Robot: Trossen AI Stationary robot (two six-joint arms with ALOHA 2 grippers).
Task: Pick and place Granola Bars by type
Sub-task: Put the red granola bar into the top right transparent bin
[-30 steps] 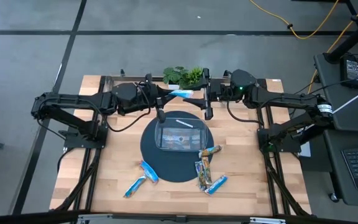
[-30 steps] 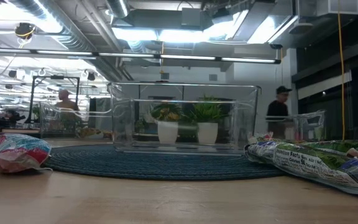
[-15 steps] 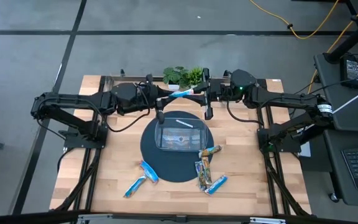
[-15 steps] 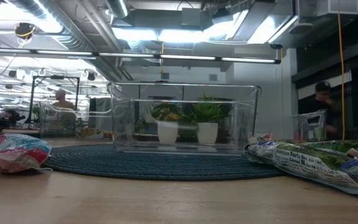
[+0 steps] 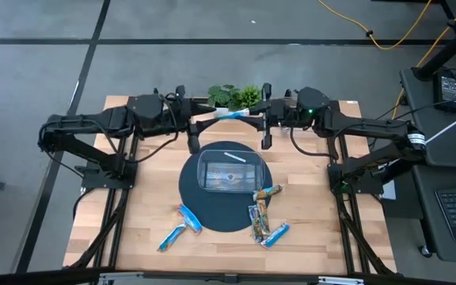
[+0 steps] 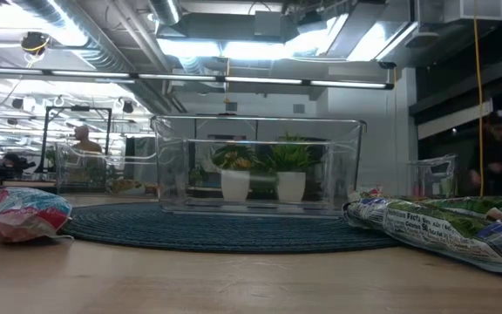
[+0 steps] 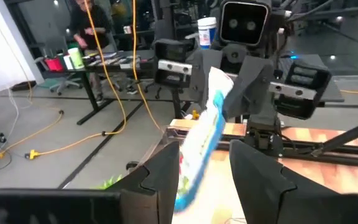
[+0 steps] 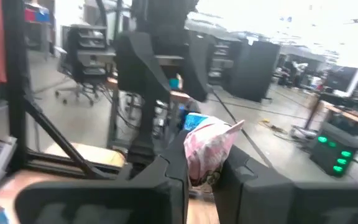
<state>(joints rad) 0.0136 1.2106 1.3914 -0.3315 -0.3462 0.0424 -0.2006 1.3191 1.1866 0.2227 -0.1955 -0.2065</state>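
Held bar: you see one blue bar (image 5: 229, 115) spanning both grippers above the bench's (image 5: 117, 214) far edge.
Left gripper (image 5: 195, 127): spread beside it.
Right gripper (image 5: 260, 119): pinching it.
Bin (image 5: 229, 172): on the round mat (image 5: 192, 194), no bars inside.
Loose bars (image 5: 264, 215): near edge.

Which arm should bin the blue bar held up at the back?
Right, likely. The right pincer clamps the blue bar; the left pincer stands open around its other end. The clear bin sits close by at table centre.
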